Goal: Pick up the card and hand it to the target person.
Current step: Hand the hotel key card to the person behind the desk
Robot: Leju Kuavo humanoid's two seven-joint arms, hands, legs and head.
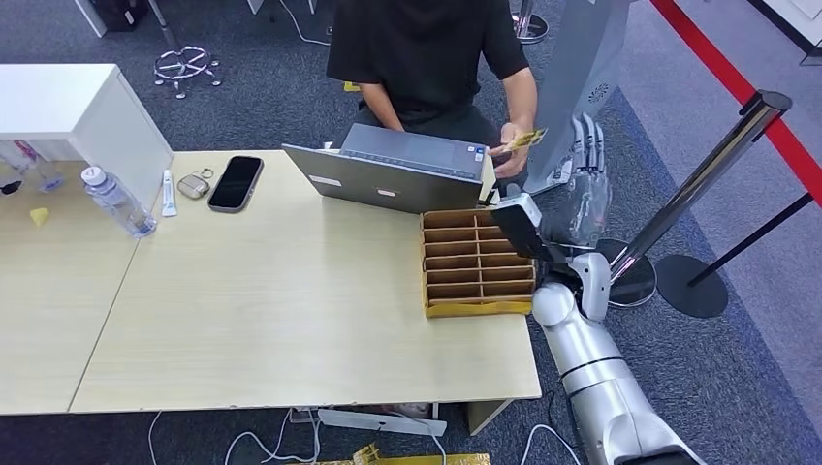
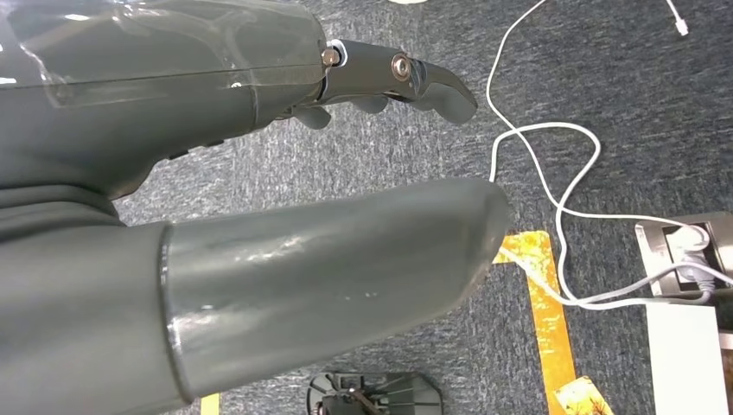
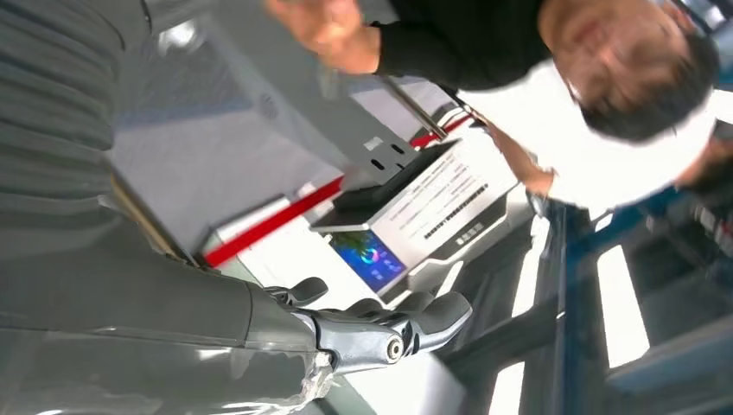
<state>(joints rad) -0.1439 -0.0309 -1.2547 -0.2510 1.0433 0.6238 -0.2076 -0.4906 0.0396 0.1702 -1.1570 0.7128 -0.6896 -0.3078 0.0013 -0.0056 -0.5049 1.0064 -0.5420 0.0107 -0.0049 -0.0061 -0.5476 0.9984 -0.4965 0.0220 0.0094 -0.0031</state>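
The small yellow patterned card (image 1: 524,140) already sits in the seated person's hand (image 1: 508,155) past the table's far right corner, so the robot's right hand (image 1: 587,184) hangs beside it, fingers apparently spread and empty.

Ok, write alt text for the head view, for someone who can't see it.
A seated person in a black shirt holds a yellow card beside the robot's raised, empty right hand, past the table's far right corner. On the light wooden table sit a grey laptop, a cardboard divider box, a phone and a water bottle.
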